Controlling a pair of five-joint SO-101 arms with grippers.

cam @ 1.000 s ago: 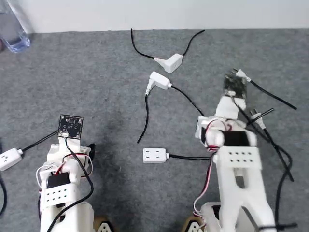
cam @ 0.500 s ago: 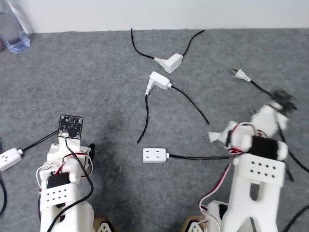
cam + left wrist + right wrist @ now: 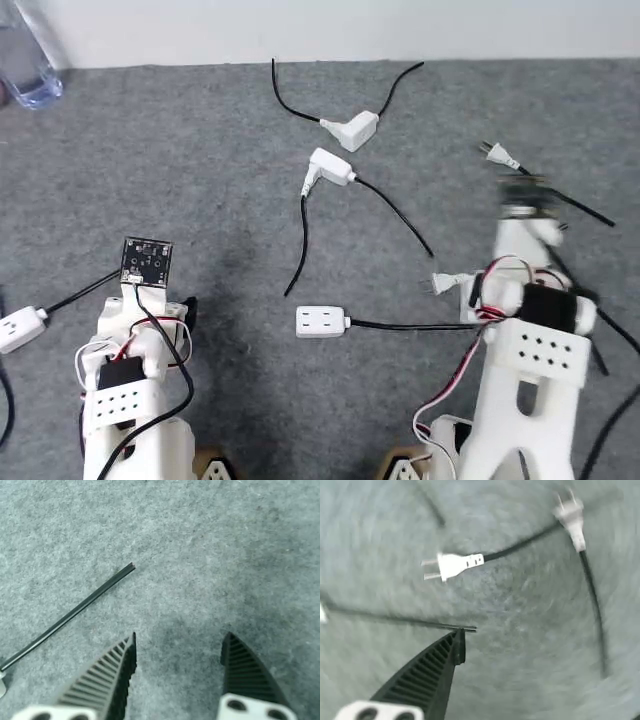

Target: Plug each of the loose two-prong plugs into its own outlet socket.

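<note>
A white two-prong plug (image 3: 497, 153) on a black cable lies at the far right of the grey carpet. My right gripper (image 3: 524, 192) hovers well short of it, open and empty. In the right wrist view one ridged finger (image 3: 437, 672) points toward a white plug (image 3: 452, 565), with a second plug (image 3: 570, 515) farther off. Another white plug (image 3: 440, 284) lies beside the right arm. A white outlet socket (image 3: 322, 320) sits at centre; two more sockets (image 3: 350, 130) (image 3: 331, 167) lie farther back. My left gripper (image 3: 180, 640) stands open over bare carpet at the near left.
A fourth white socket (image 3: 20, 328) lies at the left edge. A clear bottle (image 3: 25, 60) stands at the far left corner by the white wall. A black cable end (image 3: 131, 567) lies near the left gripper. Black cables trail along the right side.
The right arm swung out to the right, then came back forward toward the far plug. A white plug beside its base came into view. The left arm has not moved.
</note>
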